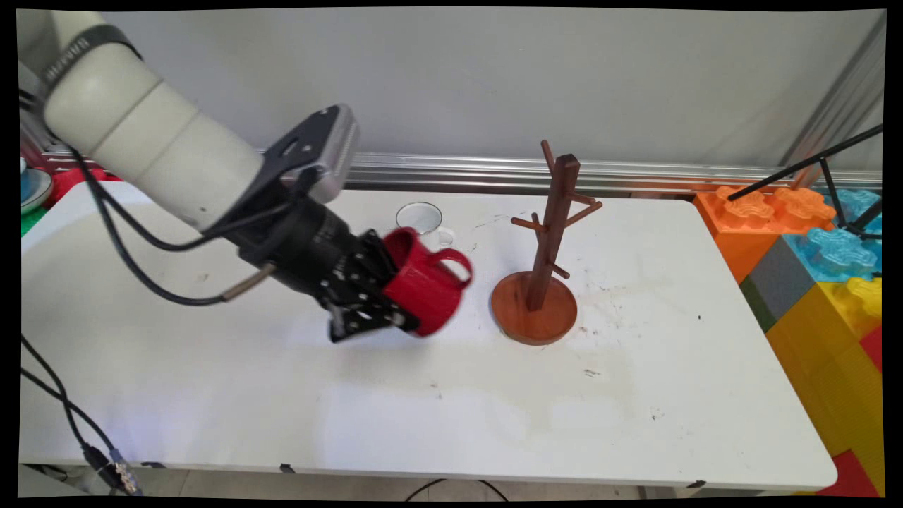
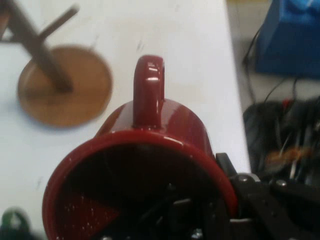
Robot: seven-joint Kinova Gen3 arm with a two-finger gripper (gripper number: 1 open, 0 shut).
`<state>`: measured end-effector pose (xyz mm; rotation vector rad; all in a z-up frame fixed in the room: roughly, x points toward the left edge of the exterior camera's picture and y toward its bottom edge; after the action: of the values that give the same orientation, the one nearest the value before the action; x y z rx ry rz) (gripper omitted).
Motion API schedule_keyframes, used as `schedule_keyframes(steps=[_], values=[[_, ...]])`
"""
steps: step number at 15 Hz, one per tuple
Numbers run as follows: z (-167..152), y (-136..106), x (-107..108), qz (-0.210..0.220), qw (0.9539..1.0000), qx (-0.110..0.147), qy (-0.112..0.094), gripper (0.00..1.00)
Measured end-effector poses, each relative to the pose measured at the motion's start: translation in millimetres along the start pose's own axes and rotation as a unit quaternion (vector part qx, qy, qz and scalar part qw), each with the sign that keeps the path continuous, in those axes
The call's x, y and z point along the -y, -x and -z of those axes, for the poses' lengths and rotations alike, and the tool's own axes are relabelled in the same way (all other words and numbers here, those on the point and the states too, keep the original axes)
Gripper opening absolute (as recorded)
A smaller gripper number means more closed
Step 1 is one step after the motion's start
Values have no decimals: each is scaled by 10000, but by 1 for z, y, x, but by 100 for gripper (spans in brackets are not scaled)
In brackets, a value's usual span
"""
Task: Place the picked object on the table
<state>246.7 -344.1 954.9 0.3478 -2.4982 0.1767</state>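
Claw clamped on red mug, raised above the surface.
Main view: mug tilted, handle up, left of wooden mug tree; white cup behind. Hand view: one finger inside mug rim, one outside; tree base upper left.

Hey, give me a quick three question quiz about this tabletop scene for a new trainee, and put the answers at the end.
1. True or false: the red ceramic mug stands upright on the white table.
2. What stands just right of the mug in the main view: A) a blue plastic bowl, B) a brown wooden mug tree with a round base, C) a steel kettle?
3. What lies behind the red mug, nearer the wall?

Key:
1. False: the black two-finger gripper holds it tilted, one finger inside the rim.
2. B.
3. A small white cup.
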Motion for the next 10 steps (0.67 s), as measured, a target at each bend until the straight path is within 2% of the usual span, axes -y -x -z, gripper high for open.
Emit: schedule_keyframes(steps=[4,7,10], values=[[7,14,9,-246,9974,667,-138,0],[2,22,13,-321,9942,1018,-136,0],[-10,31,18,-375,9890,1426,-99,0]])
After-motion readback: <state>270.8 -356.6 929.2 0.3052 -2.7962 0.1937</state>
